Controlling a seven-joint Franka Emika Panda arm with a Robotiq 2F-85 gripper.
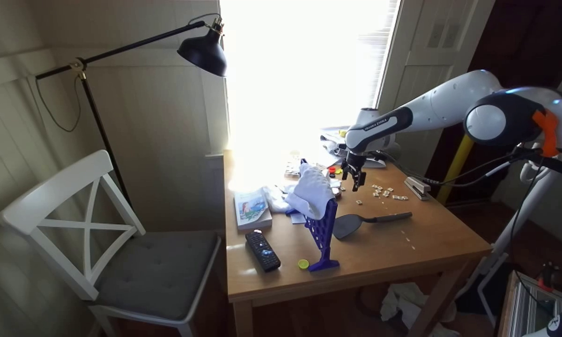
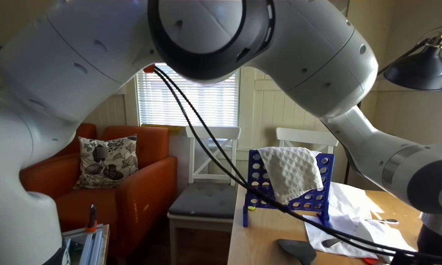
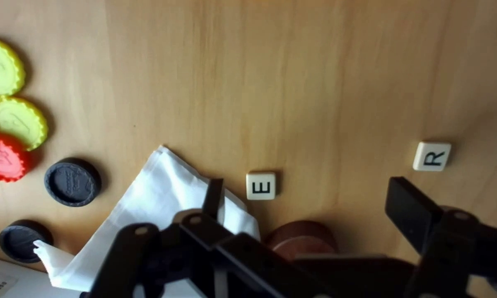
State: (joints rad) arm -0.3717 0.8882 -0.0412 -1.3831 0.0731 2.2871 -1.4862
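Note:
My gripper stands open over the wooden table, its fingers wide apart and nothing held. A white letter tile marked E lies just ahead of the left finger in the wrist view; an R tile is beyond the right one. Below the gap shows a reddish-brown round piece, partly hidden by the gripper. A crumpled white sheet passes behind the left finger. In an exterior view, the gripper hangs above the table beside scattered tiles. A blue upright game rack carries a white towel.
Yellow discs, a red disc and black discs lie left in the wrist view. A spatula, stapler, book and remote are on the table. A chair and lamp stand alongside.

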